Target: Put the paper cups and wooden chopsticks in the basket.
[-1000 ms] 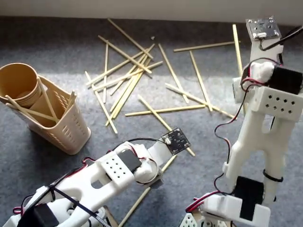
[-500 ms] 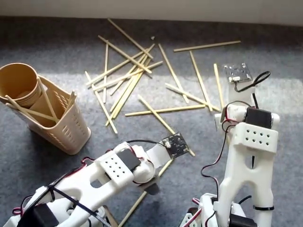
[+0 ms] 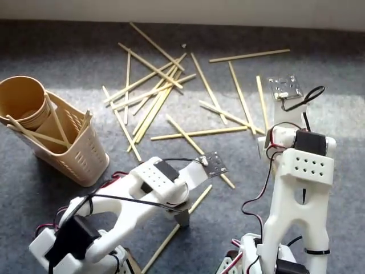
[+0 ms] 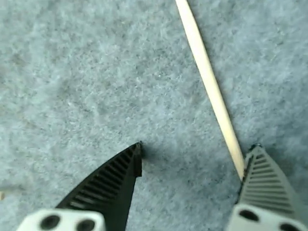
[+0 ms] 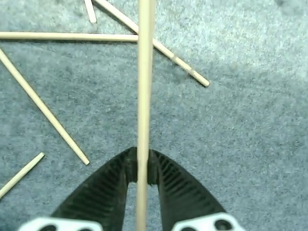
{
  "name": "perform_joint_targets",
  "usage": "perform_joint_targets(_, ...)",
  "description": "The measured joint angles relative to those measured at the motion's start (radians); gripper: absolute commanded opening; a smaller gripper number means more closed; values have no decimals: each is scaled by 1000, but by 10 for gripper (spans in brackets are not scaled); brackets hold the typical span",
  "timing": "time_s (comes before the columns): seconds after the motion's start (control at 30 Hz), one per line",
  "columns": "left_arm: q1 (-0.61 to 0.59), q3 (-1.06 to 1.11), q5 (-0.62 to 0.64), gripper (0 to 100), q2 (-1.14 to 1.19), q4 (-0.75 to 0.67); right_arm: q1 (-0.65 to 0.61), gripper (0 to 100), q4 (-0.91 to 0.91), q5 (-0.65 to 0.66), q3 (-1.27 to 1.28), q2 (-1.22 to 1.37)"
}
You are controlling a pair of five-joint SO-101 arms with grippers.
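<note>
Over the last second your right arm drew back from the far edge toward its base, bringing a chopstick with it, and then held its place. Your left arm came down, and its wrist shifted a little toward the scattered sticks.

Your right gripper (image 5: 142, 166) was pinched tight on the carried chopstick (image 5: 144, 72), which ran straight out between the two dark fingers (image 5: 108, 187). The right wrist view showed that grip plainly. From the high view you saw the carried chopstick (image 3: 262, 105) reaching out past the wrist board over the grey mat (image 3: 319, 57), while the arm hid the fingers.

Your left gripper (image 4: 197, 159) stood with its jaws wide apart over bare mat. In the left wrist view the near chopstick (image 4: 207, 77) ran in to the tip of the pale finger (image 4: 262, 178). It looked to be touching, though I could not be sure. The high view showed what the wrist could not: the near chopstick (image 3: 200, 200) slanted on under the left arm.

The basket (image 3: 85, 151) stood on the left arm's side of the mat, well apart from both grippers. The paper cups (image 3: 21, 97) were stacked in one end of it, and a few sticks leaned inside. The loose chopsticks (image 3: 154, 97) lay crossed on the mat, beyond the left arm.
</note>
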Motion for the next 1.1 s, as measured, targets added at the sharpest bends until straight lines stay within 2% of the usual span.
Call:
perform_joint_targets(0.13, 5, -43, -40, 67, 54, 18, 0, 6, 0, 0, 0, 0)
perform_joint_targets(0.2, 6, -46, -78, 2, 60, 18, 0, 6, 0, 0, 0, 0)
perform_joint_targets(0.47, 6, -63, -121, 4, 64, 34, 2, 6, 0, 0, 0, 0)
perform_joint_targets(0.63, 0, -115, -158, 4, -5, 184, 0, 6, 0, 0, 0, 0)
perform_joint_targets(0.9, -2, -230, -163, 4, -278, 402, 0, 6, 0, 0, 0, 0)
perform_joint_targets(1.1, -140, -476, -167, 4, -473, 525, 0, 6, 0, -46, 0, 0)
